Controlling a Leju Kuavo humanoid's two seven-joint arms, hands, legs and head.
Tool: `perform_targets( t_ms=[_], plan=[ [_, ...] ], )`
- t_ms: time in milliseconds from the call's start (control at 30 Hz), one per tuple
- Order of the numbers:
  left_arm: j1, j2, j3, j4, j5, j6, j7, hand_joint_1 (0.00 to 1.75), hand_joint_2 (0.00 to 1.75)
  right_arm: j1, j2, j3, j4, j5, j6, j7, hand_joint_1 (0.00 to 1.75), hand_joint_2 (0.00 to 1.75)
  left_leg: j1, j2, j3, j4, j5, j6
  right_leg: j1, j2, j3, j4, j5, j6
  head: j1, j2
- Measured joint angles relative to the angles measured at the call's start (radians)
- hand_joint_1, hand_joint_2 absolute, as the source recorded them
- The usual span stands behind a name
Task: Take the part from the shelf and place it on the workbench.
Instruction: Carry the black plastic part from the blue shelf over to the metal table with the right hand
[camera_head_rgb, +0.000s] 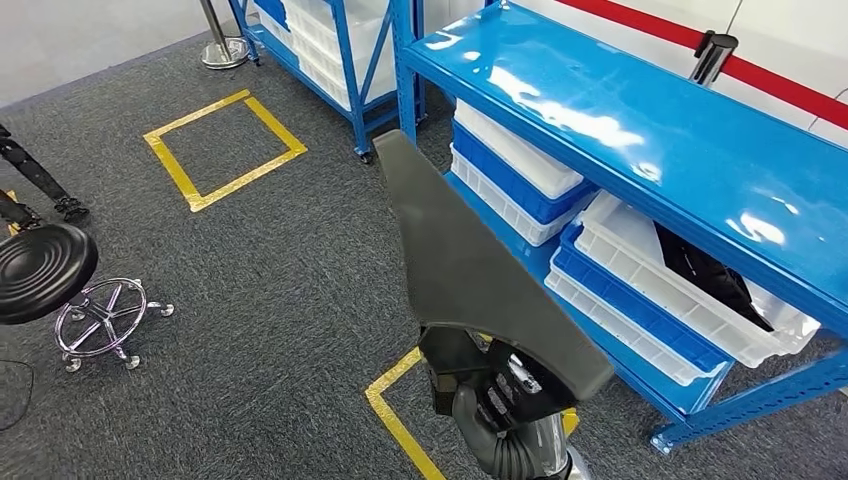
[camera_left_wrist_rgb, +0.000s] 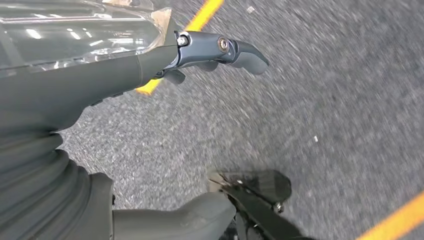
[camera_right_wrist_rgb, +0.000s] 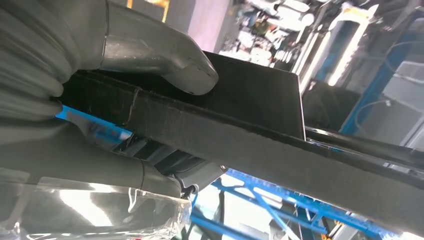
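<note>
**Right hand holding the part beside the shelf**

Beside the blue shelf (camera_head_rgb: 640, 140), the right hand (camera_head_rgb: 490, 395) is gripping a dark, flat, elongated part (camera_head_rgb: 470, 260) at its wider end. In the head view the part is extending up and away from the hand, above the grey carpet (camera_head_rgb: 270, 290), with its narrow tip lying near a shelf upright. In the right wrist view, the thumb (camera_right_wrist_rgb: 165, 62) is pressing on one face of the part (camera_right_wrist_rgb: 260, 135) while the darker fingers (camera_right_wrist_rgb: 192, 172) are wrapping the opposite face, so the hand is clamped on the part.

In the left wrist view, the left hand (camera_left_wrist_rgb: 150, 125) is hanging over the carpet with its thumb and fingers (camera_left_wrist_rgb: 220, 50) apart and nothing between them.

White and blue bins (camera_head_rgb: 640, 280) are sitting stacked on the lower shelf level, and one white bin is containing a dark object (camera_head_rgb: 710, 265). Yellow tape (camera_head_rgb: 225, 150) is marking squares on the carpet. A black stool (camera_head_rgb: 45, 270) on a chrome wheeled base is standing well apart from the shelf.
</note>
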Motion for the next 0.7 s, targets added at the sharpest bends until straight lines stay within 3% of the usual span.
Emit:
perform_targets(
  t_ms=[67, 100, 167, 233, 300, 367, 400, 433, 500, 533, 600, 667, 700],
  plan=[
    [-0.003, 0.001, 0.0, 0.0, 0.0, 0.018, 0.02, 0.0, 1.75, -0.009, 0.001, 0.01, 0.014, -0.025, -0.008, -0.009, 1.75, 1.75, -0.01, 0.027, 0.043, -0.086, 0.024, 0.012, 0.006, -0.013, 0.003, 0.0, -0.005, 0.007, 0.001, 0.0],
    [-0.004, 0.002, 0.0, 0.0, 0.001, 0.023, 0.029, 0.0, 1.75, -0.015, 0.002, 0.016, 0.025, -0.035, -0.012, -0.013, 1.75, 1.75, -0.016, 0.028, 0.046, -0.096, 0.022, 0.017, 0.008, -0.02, 0.004, -0.001, -0.007, 0.01, 0.002, 0.0],
    [-0.003, 0.003, 0.0, 0.0, 0.005, 0.024, 0.034, 0.0, 1.75, -0.029, 0.005, 0.025, 0.044, -0.047, -0.021, -0.016, 1.75, 1.75, -0.016, 0.006, 0.048, -0.106, 0.028, 0.03, 0.009, -0.033, 0.006, -0.002, -0.011, 0.018, 0.003, 0.0],
    [-0.004, 0.004, 0.0, 0.0, 0.012, 0.022, 0.018, 0.0, 1.75, -0.047, 0.006, 0.034, 0.057, -0.057, -0.032, -0.018, 1.75, 1.75, -0.011, -0.013, 0.058, -0.124, 0.039, 0.044, 0.009, -0.005, -0.007, 0.035, -0.034, 0.02, 0.004, 0.0],
    [-0.007, 0.003, 0.0, -0.001, 0.018, 0.02, -0.009, 0.0, 1.75, -0.061, 0.004, 0.041, 0.067, -0.067, -0.044, -0.018, 1.75, 1.75, -0.009, -0.036, 0.062, -0.132, 0.045, 0.052, 0.005, 0.044, -0.063, 0.152, -0.087, 0.012, 0.009, 0.0],
    [-0.008, 0.003, 0.001, -0.001, 0.023, 0.018, -0.03, 0.0, 1.75, -0.071, 0.001, 0.047, 0.076, -0.076, -0.052, -0.017, 1.75, 1.75, -0.01, -0.063, 0.06, -0.131, 0.045, 0.054, 0.001, 0.062, -0.125, 0.269, -0.125, 0.011, 0.013, 0.0],
    [-0.007, 0.003, 0.001, -0.001, 0.025, 0.016, -0.04, 0.0, 1.75, -0.077, 0.0, 0.05, 0.081, -0.079, -0.054, -0.015, 1.75, 1.75, -0.01, -0.077, 0.06, -0.131, 0.045, 0.054, 0.0, 0.064, -0.136, 0.283, -0.122, 0.018, 0.013, 0.0],
    [-0.006, 0.003, 0.001, -0.001, 0.027, 0.015, -0.05, 0.0, 1.75, -0.085, -0.001, 0.054, 0.085, -0.082, -0.055, -0.014, 1.75, 1.75, -0.009, -0.09, 0.061, -0.129, 0.045, 0.053, -0.003, 0.066, -0.126, 0.255, -0.101, 0.029, 0.013, 0.0],
    [-0.005, 0.002, 0.001, -0.001, 0.029, 0.013, -0.066, 0.0, 1.75, -0.105, -0.001, 0.063, 0.092, -0.087, -0.056, -0.009, 1.75, 1.75, -0.008, -0.115, 0.06, -0.123, 0.044, 0.049, -0.012, 0.087, -0.071, 0.125, -0.039, 0.05, 0.015, 0.0],
    [-0.005, 0.001, 0.001, -0.001, 0.029, 0.014, -0.068, 0.0, 1.75, -0.114, 0.0, 0.068, 0.095, -0.088, -0.057, -0.004, 1.75, 1.75, -0.01, -0.127, 0.058, -0.117, 0.041, 0.044, -0.017, 0.099, -0.048, 0.067, -0.014, 0.054, 0.015, 0.0],
    [-0.004, 0.0, 0.001, -0.001, 0.03, 0.018, -0.059, 0.0, 1.75, -0.127, 0.004, 0.078, 0.098, -0.086, -0.058, 0.008, 1.75, 1.75, -0.011, -0.143, 0.048, -0.108, 0.039, 0.032, -0.018, 0.112, -0.029, 0.02, 0.006, 0.048, 0.013, 0.0],
    [0.0, 0.0, 0.002, -0.001, 0.031, 0.022, -0.042, 0.0, 1.75, -0.139, 0.012, 0.085, 0.1, -0.084, -0.056, 0.02, 1.75, 1.75, -0.007, -0.151, 0.041, -0.105, 0.041, 0.021, -0.015, 0.098, -0.027, 0.019, 0.012, 0.034, 0.011, 0.0],
    [0.002, 0.0, 0.002, -0.001, 0.031, 0.023, -0.035, 0.0, 1.75, -0.145, 0.017, 0.086, 0.1, -0.084, -0.054, 0.024, 1.75, 1.75, -0.005, -0.139, 0.037, -0.099, 0.037, 0.017, -0.015, 0.091, -0.026, 0.018, 0.014, 0.029, 0.011, 0.0]
  ],
)
